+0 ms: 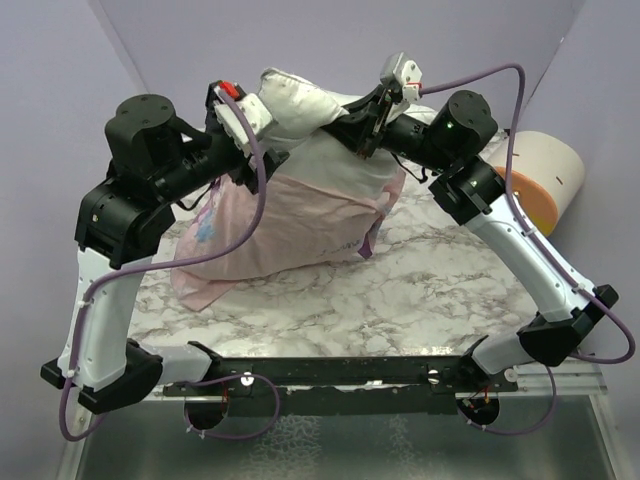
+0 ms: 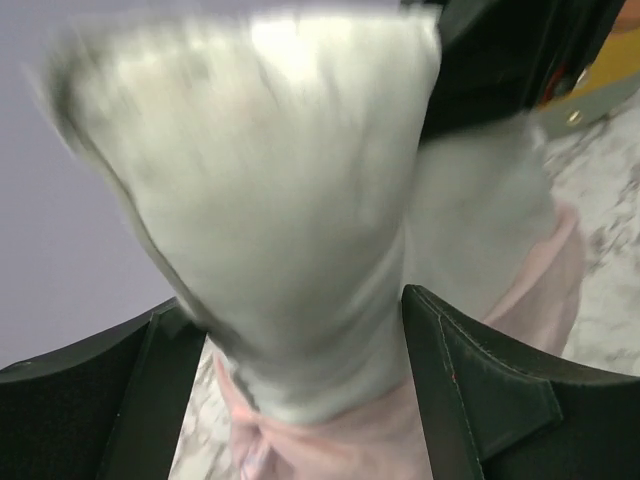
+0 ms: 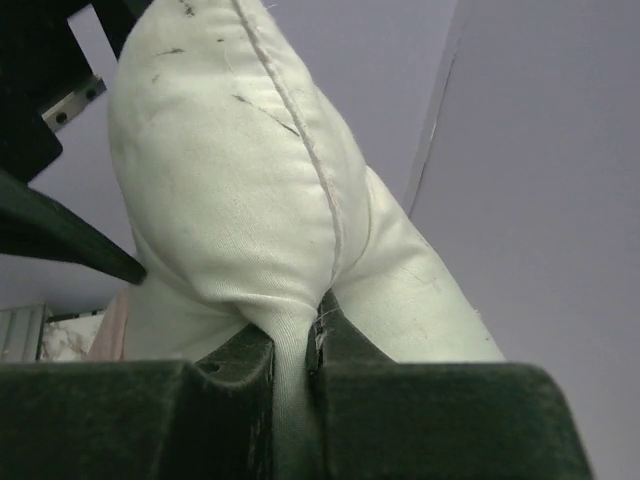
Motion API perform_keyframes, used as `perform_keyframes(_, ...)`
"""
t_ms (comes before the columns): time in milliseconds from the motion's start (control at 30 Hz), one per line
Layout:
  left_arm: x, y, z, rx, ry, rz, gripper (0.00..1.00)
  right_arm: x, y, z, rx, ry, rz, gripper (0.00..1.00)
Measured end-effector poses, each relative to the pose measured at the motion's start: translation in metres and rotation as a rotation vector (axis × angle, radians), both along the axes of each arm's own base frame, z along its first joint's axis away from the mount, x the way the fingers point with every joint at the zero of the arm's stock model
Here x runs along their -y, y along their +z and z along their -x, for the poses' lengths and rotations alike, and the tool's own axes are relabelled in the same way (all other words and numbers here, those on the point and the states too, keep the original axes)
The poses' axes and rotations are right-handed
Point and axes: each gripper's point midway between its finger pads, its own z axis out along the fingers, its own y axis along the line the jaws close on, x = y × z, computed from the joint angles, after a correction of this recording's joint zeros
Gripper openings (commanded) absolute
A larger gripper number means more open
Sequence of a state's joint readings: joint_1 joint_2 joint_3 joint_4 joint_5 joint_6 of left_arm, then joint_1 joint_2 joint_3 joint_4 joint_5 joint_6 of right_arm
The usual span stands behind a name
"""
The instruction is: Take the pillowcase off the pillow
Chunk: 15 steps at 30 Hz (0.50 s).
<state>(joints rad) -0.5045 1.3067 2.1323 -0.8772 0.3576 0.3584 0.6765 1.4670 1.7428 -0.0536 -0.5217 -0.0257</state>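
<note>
L gripper (image 2: 302, 325) open & R gripper (image 3: 312, 345) clamps pillow (image 1: 300, 100), pillowcase (image 1: 290, 225) half off

Matt white woven cloth pillow (image 3: 250, 180), thin pale pink fabric pillowcase (image 1: 290, 225), smooth marbled tabletop (image 1: 430, 295)

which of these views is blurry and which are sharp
Left wrist view: the pillow is smeared and soft, very close to the camera. Right wrist view: sharp, its seam and dark scuffs read clearly. Top external view: crisp and evenly lit across the pillowcase.
</note>
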Motion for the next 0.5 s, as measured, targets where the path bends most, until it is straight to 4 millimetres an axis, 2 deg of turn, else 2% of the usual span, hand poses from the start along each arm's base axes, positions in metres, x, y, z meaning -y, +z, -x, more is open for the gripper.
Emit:
perform_keyframes(67,-0.011,-0.02,-0.007,-0.001,0.061,-0.066,0.8,0.002,0.005,-0.002,0.003,-0.009,-0.022,0.01)
perform_keyframes(133,-0.023,-0.048,-0.013,-0.027,0.102,-0.144,0.8,0.004,0.006,-0.003,0.008,-0.015,-0.036,0.01)
perform_keyframes(200,-0.03,-0.072,-0.017,-0.06,0.121,-0.204,0.79,0.005,0.003,-0.003,0.006,-0.019,-0.038,0.01)
perform_keyframes(267,-0.035,-0.089,-0.017,-0.081,0.123,-0.251,0.78,0.006,-0.003,-0.003,-0.002,-0.02,-0.032,0.01)
perform_keyframes(500,-0.056,-0.1,-0.011,-0.061,0.136,-0.368,0.76,0.015,-0.002,0.001,0.015,-0.05,-0.033,0.01)
